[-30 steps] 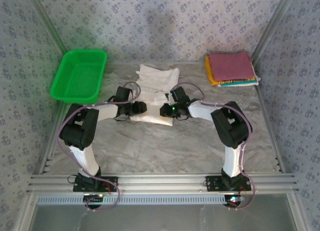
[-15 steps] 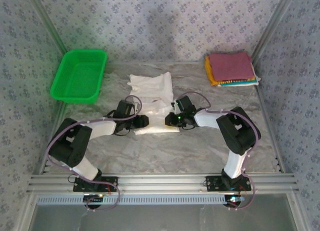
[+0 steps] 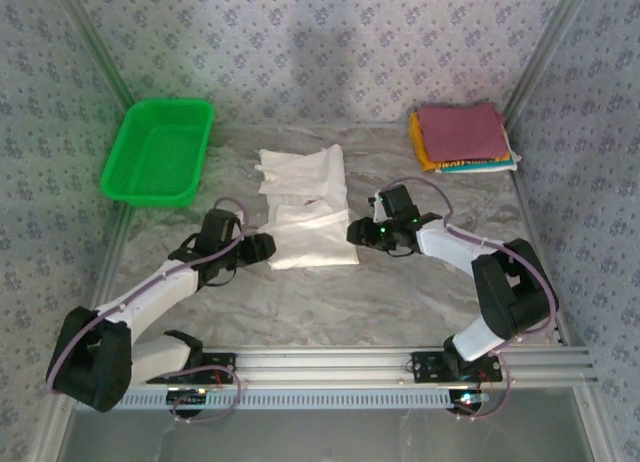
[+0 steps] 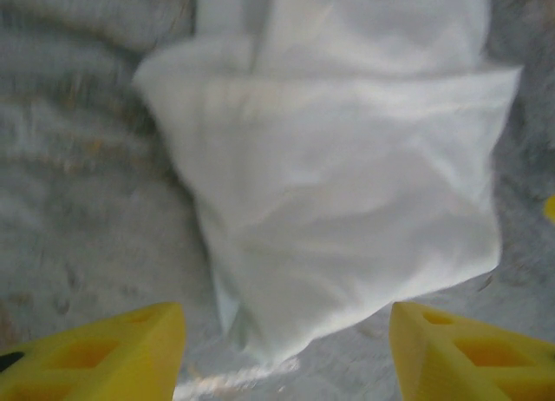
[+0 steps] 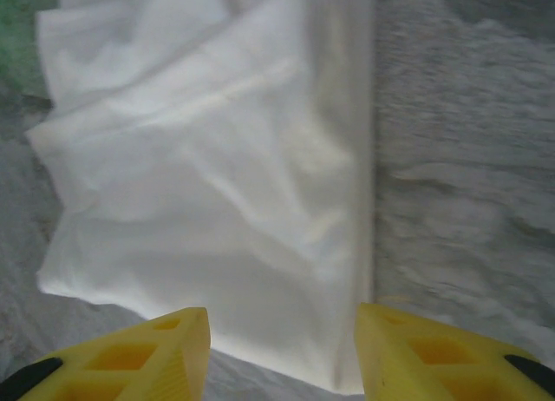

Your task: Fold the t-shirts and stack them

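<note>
Now my left arm lies low, stretched out long over the worktop (image 3: 400, 292), and my left hand (image 3: 262, 248) sits just beside the near left edge of the white t-shirt (image 3: 305, 207). My right arm reaches in from the other side, elbow bent, with my right hand (image 3: 355, 232) close to the shirt's right edge. Both hands stand open with nothing in them; in each wrist view my yellow fingers (image 4: 95, 353) are spread wide apart, the cloth lying loose ahead of them. The shirt rests in the middle of the worktop, its near part doubled over into a soft, puffy, wrinkled pad, the far part flatter. At the far right corner lies a stack of folded shirts (image 3: 460, 130), maroon on top of yellow and teal. A green plastic mesh basket (image 3: 158, 150) stands at far left. The worktop is grey, marbled and creased
</note>
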`<state>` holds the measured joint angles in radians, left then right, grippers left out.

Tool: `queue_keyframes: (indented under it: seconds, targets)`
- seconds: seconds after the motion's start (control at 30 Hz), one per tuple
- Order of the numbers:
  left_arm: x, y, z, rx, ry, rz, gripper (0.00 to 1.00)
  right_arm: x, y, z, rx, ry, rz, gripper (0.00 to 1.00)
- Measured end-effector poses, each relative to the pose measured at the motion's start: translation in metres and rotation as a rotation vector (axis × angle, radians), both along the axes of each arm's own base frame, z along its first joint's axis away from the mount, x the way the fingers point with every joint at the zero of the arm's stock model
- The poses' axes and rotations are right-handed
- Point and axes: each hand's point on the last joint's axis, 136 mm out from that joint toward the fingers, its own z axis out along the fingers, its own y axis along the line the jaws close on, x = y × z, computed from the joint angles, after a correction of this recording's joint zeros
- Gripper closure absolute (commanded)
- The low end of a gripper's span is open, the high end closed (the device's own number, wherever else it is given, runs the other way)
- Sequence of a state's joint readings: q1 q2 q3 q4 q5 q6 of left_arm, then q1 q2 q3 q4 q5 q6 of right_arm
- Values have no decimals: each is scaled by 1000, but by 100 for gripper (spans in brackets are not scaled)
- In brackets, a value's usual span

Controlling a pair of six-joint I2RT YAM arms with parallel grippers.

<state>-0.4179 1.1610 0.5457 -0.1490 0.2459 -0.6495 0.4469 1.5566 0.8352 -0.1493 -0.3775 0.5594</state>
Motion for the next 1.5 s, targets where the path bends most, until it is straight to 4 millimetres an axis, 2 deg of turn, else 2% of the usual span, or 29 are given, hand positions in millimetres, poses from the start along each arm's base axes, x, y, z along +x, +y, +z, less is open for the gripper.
queue_keyframes:
  seconds: [0.13,0.4,0.5,0.57,0.87,1.03,1.17,1.33,1.4,1.5]
  targets:
    - [-17,-1,-32,11,117,-24,40,-6,3,-14,-10,43,22,49]
    - [-14,-15,-52,-4,152,-64,47,-19,16,-33,-20,87,80,49]
    - [-11,-16,-55,-1,160,-63,50,-19,21,-35,-17,84,92,49]
    - [-11,-16,-58,8,175,-60,58,-19,23,-37,-16,82,97,49]
    - [-10,-8,-69,52,243,-37,75,-19,25,-38,-28,65,105,50]
    - [-10,-6,-71,66,253,-36,79,-24,23,-37,-60,44,109,49]
    - [-9,-6,-71,67,253,-36,84,-29,27,-39,-76,39,132,56]
    - [-2,-14,-67,37,223,-58,93,-29,39,-45,-89,34,159,82]
    - [2,-19,-63,23,198,-69,100,-30,41,-46,-91,34,161,87]
    - [4,-23,-61,22,181,-77,100,-30,41,-46,-93,31,161,96]
